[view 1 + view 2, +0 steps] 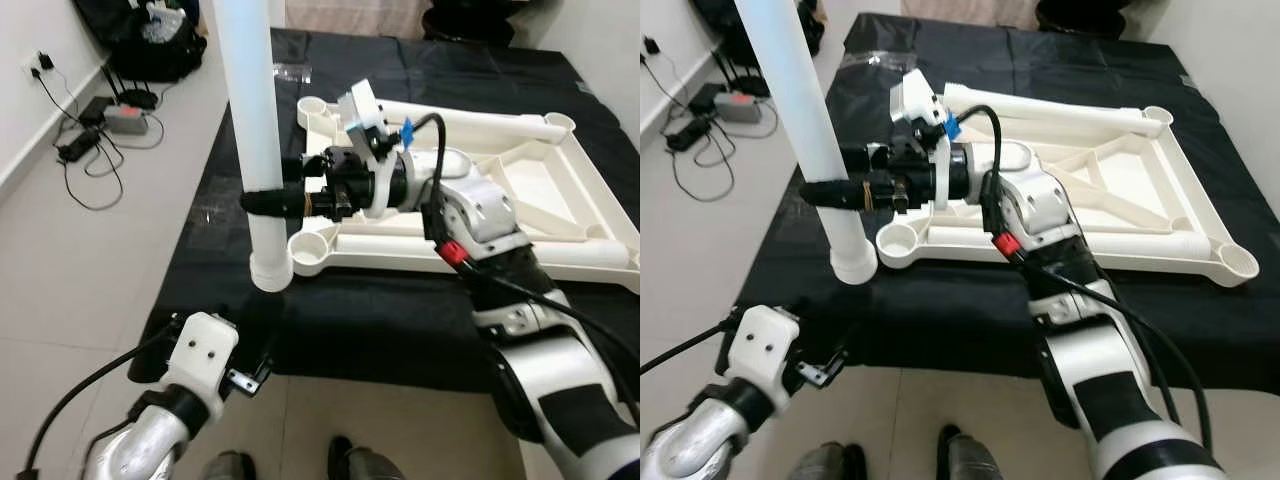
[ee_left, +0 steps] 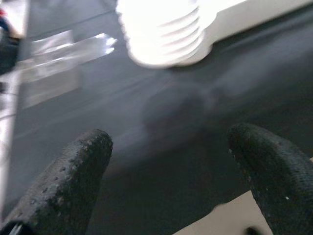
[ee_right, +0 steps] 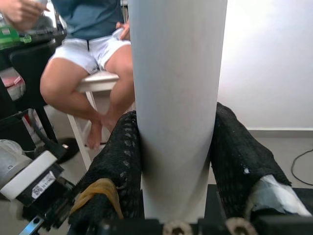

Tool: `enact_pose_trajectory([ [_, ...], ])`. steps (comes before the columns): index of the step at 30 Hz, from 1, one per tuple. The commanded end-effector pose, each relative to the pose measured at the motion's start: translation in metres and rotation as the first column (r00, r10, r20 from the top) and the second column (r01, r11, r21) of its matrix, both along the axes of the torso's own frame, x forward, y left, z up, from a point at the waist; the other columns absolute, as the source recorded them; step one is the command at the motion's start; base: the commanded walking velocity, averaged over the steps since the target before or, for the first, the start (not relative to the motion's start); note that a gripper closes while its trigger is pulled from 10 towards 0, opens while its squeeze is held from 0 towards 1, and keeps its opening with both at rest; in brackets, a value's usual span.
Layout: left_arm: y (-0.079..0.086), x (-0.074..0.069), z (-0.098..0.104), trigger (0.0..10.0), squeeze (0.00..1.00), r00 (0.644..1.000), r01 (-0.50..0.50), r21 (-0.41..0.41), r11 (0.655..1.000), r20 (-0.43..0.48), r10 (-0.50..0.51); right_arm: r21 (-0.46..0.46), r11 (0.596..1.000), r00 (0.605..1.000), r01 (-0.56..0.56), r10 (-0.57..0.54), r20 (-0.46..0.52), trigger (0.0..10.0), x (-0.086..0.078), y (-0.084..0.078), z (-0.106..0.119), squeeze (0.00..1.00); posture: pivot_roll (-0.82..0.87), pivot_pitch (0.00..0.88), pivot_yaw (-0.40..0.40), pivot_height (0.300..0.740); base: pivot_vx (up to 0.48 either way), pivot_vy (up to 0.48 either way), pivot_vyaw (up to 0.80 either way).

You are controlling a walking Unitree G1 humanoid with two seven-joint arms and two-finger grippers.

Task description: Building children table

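Black mat, leg in right end effector

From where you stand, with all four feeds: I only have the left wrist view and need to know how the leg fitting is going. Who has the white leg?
Observer: The right gripper is shut on the white leg, holding it upright.
Operator: I see a threaded white end above the cloth. Is it over a socket?
Observer: No. The leg's lower end hangs just beside the corner socket of the upturned white tabletop, on the robot's left of it.
Operator: And my left gripper?
Observer: The left gripper is open, low at the near edge of the black cloth, touching nothing.
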State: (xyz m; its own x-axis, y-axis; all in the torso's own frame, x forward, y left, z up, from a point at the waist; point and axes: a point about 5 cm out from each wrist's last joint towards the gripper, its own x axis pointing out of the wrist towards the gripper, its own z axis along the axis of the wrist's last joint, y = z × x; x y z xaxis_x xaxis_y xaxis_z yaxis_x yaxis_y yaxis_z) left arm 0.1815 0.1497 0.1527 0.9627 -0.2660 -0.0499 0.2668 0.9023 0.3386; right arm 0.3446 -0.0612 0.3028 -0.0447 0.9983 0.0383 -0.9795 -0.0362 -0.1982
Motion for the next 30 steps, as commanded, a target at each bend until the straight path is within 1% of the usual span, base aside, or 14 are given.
enact_pose_trajectory([
  [1,0.001,-0.003,0.003,10.0,0.00,1.000,-0.007,0.027,1.000,0.021,0.006,0.012,1.000,1.000,-0.021,0.021,0.019,10.0,0.000,0.001,0.003,0.00,0.03,0.281,-0.084,0.740,0.000,0.000,0.00],
  [4,0.010,-0.004,0.008,10.0,0.00,0.998,-0.026,0.091,0.995,0.061,0.021,0.046,0.999,1.000,0.010,-0.010,-0.008,10.0,0.012,0.001,0.013,0.00,0.03,0.297,-0.080,0.740,0.000,0.000,0.00],
  [10,0.015,-0.008,0.011,10.0,0.00,0.997,-0.042,0.093,0.995,0.064,0.036,0.095,0.995,0.999,0.036,-0.036,-0.002,10.0,0.019,-0.011,0.025,0.00,0.04,0.314,-0.081,0.740,0.000,0.000,0.00],
  [11,0.015,-0.011,0.013,10.0,0.00,0.997,-0.043,0.087,0.995,0.065,0.037,0.129,0.991,0.999,0.035,-0.037,0.012,10.0,0.020,-0.020,0.032,0.00,0.04,0.316,-0.080,0.740,0.000,0.000,0.00],
  [12,0.015,-0.011,0.013,10.0,0.00,0.997,-0.043,0.087,0.995,0.065,0.037,0.129,0.991,0.999,0.035,-0.037,0.012,10.0,0.020,-0.020,0.032,0.00,0.04,0.316,-0.080,0.740,0.000,0.000,0.00],
  [13,0.013,-0.016,0.014,10.0,0.00,0.997,-0.045,0.093,0.995,0.063,0.039,0.197,0.980,0.998,0.024,-0.035,0.052,10.0,0.020,-0.038,0.047,0.00,0.04,0.324,-0.076,0.740,0.000,0.000,0.00],
  [15,0.013,-0.016,0.014,10.0,0.00,0.997,-0.045,0.093,0.995,0.063,0.039,0.197,0.980,0.998,0.024,-0.035,0.052,10.0,0.020,-0.038,0.047,0.00,0.04,0.324,-0.076,0.740,0.000,0.000,0.00],
  [17,0.014,-0.019,0.015,10.0,0.00,0.997,-0.050,0.085,0.995,0.060,0.045,0.221,0.975,0.994,0.005,-0.030,0.109,10.0,0.017,-0.048,0.060,0.00,0.04,0.334,-0.068,0.740,0.000,0.000,0.00],
  [21,0.016,-0.022,0.015,10.0,0.00,0.998,-0.041,0.052,0.998,0.040,0.039,0.178,0.983,0.985,-0.048,0.017,0.174,10.0,0.012,-0.054,0.067,0.00,0.04,0.339,-0.065,0.740,0.000,0.000,0.00],
  [22,0.016,-0.024,0.016,10.0,0.00,0.999,-0.025,0.033,0.999,0.034,0.024,0.145,0.987,0.980,-0.076,0.046,0.195,10.0,0.009,-0.056,0.067,0.00,0.04,0.339,-0.065,0.740,0.000,0.000,0.00],
  [27,0.015,-0.024,0.016,10.0,0.00,0.999,0.000,0.010,1.000,0.034,-0.001,0.110,0.989,0.975,-0.102,0.077,0.209,10.0,0.006,-0.057,0.067,0.00,0.03,0.340,-0.066,0.740,0.000,0.000,0.00],
  [28,0.013,-0.023,0.017,10.0,0.00,0.999,0.037,-0.018,0.999,0.039,-0.036,0.068,0.989,0.969,-0.134,0.116,0.217,10.0,0.001,-0.055,0.066,0.00,0.02,0.341,-0.066,0.740,0.000,0.000,0.00],
  [29,0.013,-0.023,0.017,10.0,0.00,0.999,0.037,-0.018,0.999,0.039,-0.036,0.068,0.989,0.969,-0.134,0.116,0.217,10.0,0.001,-0.055,0.066,0.00,0.02,0.341,-0.066,0.740,0.000,0.000,0.00],
  [30,0.008,-0.022,0.018,10.0,0.00,0.995,0.092,-0.031,0.995,0.051,-0.090,0.019,0.985,0.962,-0.169,0.161,0.220,10.0,-0.005,-0.051,0.062,0.00,0.02,0.341,-0.066,0.740,0.000,0.000,0.00],
])
